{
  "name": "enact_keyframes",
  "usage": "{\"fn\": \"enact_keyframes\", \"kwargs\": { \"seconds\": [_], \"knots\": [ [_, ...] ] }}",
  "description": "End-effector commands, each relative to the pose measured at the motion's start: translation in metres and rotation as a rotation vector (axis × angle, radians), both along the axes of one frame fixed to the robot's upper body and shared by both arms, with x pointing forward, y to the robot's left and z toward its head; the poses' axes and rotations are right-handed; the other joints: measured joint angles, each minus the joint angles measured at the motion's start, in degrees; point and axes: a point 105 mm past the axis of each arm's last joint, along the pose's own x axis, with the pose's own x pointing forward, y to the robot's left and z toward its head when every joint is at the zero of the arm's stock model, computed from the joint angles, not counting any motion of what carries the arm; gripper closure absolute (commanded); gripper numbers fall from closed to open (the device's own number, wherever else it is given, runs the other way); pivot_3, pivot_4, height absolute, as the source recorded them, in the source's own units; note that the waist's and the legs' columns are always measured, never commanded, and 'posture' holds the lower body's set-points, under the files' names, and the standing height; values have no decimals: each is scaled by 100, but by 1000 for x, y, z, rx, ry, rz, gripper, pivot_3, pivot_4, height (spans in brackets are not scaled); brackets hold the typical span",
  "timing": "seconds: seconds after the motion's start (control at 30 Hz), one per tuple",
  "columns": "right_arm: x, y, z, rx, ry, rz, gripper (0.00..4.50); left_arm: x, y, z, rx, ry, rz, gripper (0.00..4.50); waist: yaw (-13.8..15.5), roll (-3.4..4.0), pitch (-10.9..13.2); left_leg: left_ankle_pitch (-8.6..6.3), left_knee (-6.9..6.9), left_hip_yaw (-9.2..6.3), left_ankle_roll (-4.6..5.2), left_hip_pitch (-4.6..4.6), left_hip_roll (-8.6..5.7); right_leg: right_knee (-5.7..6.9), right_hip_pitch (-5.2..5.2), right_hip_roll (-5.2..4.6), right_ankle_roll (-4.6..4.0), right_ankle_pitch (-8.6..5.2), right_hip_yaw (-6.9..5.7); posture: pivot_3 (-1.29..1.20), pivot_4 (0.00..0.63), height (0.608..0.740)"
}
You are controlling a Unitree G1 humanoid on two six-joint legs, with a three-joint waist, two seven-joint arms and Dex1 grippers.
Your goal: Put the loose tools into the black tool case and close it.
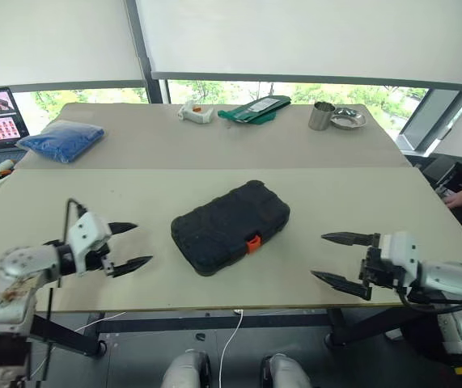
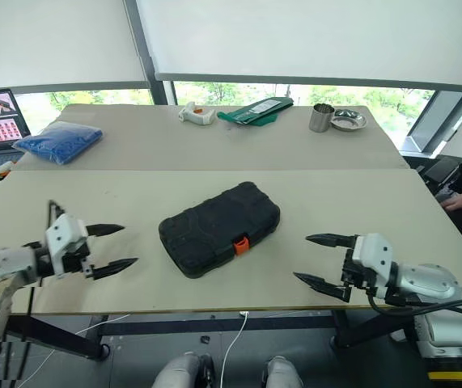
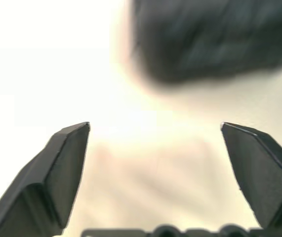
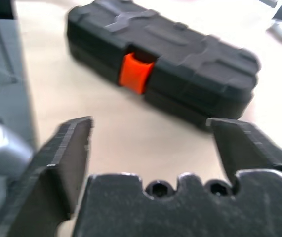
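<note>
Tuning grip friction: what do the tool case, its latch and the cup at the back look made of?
Black tool case: looks like matte moulded plastic, with ribbed, textured shell.
Orange latch: smooth plastic, slight sheen.
Cup: probably bare metal, grey and reflective, like the shallow dish beside it.

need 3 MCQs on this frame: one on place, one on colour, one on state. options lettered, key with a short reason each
1. Where does the black tool case lie?
A. on the near table, between the two tools
B. on the far table by the metal cup
C. on the floor

2. What colour is the case's latch?
A. blue
B. orange
C. silver

3. How is the case?
A. lid open
B. lid shut, held by neither tool
C. shut, clamped by the right tool

Key:
1 A: it lies between the left tool and the right tool.
2 B: the latch shows orange on the front edge.
3 B: the lid is down, and both tools stand open and apart from it.
</note>
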Motion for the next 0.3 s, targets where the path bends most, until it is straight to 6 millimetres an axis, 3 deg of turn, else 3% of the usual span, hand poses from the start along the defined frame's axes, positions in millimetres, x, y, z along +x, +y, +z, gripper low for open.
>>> {"fn": "enact_keyframes", "kwargs": {
  "seconds": [0.03, 0.3],
  "knots": [
    [0, -7, 1, -24, -56, 4, 25, -6, 14, 1, 62, -77, 74, 0, 10, 0, 0, 0, 0, 1, 0, -20, 0, 0, -25, 0, 1, 0, 0, 0, 150, 740],
    [17, -20, -7, -50, -84, -63, 25, -26, 18, -7, 26, -89, 151, 0, -25, -3, 3, 0, 0, 8, -1, -35, 1, 1, -46, 2, 2, 6, 0, 0, 150, 740]
  ]
}}
